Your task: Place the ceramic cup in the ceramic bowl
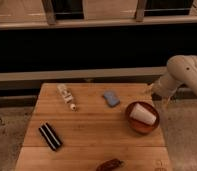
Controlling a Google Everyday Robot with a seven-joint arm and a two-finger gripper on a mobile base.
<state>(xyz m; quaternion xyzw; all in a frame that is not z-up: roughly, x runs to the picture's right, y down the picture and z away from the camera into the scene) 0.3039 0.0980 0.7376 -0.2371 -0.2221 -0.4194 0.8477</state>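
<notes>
The ceramic cup (143,114), a small pale tumbler, lies tipped on its side inside the ceramic bowl (136,126). The bowl is round and red-orange and sits at the table's right edge. My gripper (159,96) hangs just above and behind the bowl's far rim, at the end of the white arm coming in from the right. It is open, and nothing is between its fingers. It is clear of the cup.
On the wooden table (92,130) are a white tube-like bottle (66,95) at the back left, a blue object (111,98) at the back centre, a black striped bar (50,136) at the front left and a dark brown item (109,164) at the front edge. A dark wall and rail run behind.
</notes>
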